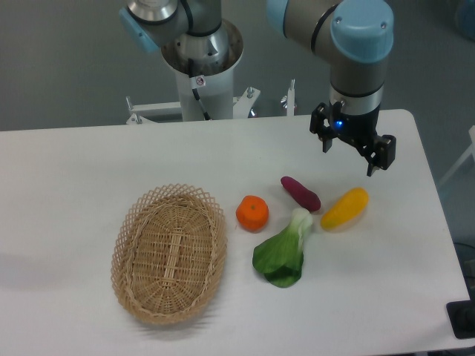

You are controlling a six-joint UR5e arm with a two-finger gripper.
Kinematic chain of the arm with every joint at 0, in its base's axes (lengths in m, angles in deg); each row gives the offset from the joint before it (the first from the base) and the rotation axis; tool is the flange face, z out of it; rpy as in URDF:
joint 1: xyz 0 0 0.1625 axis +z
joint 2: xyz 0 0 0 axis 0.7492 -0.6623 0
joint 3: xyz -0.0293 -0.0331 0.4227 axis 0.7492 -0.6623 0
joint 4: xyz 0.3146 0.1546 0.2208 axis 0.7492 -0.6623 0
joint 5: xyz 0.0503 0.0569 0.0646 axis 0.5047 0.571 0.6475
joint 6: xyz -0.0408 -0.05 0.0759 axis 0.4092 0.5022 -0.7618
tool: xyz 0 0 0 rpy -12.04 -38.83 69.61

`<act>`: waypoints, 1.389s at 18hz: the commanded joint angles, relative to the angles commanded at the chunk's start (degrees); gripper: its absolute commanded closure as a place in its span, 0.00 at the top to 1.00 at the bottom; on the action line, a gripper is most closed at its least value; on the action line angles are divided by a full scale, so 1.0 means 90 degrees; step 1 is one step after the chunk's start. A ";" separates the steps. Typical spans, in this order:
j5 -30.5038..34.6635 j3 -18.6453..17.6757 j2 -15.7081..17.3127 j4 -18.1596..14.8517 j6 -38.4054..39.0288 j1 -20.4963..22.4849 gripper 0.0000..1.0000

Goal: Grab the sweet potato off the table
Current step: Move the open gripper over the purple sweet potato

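Observation:
The sweet potato point(300, 193) is a small dark purple-magenta tuber lying on the white table point(89, 170), right of centre, between the orange and the yellow vegetable. My gripper point(350, 159) hangs above the table to the upper right of the sweet potato, apart from it. Its two black fingers point(324, 139) are spread wide with nothing between them, so it is open.
A round orange point(252, 213) sits just left of the sweet potato. A yellow-orange oblong vegetable point(344, 208) lies to its right, under the gripper. A green bok choy point(284, 251) lies in front. A woven wicker basket point(169, 254) stands at the front left. The robot base point(202, 67) stands behind the table.

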 joint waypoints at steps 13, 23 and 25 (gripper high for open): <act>-0.0312 -0.0429 -0.0059 0.0371 0.0771 -0.0166 1.00; -0.0283 -0.1746 -0.0186 0.1601 0.0636 -0.0371 1.00; -0.0196 -0.1933 -0.0186 0.1631 0.0043 -0.0371 1.00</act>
